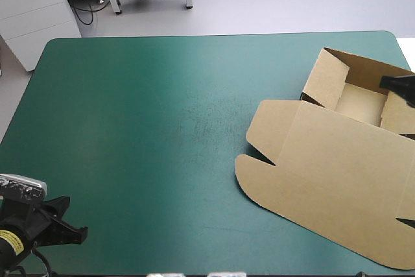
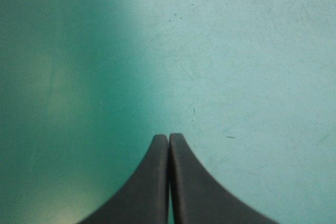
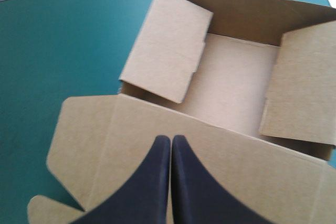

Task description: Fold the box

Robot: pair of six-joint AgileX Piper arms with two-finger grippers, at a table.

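Box seen open on worktop, lid laid flat. Right jaws held closed above lid; left jaws held closed over worktop.

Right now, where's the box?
High view: the box lies on the table's right side, open tray toward the far right corner, lid flat toward the near edge; the right gripper hangs above it.

Bright overhead light leaves pale glare across the teal-green cover, shadows faint.
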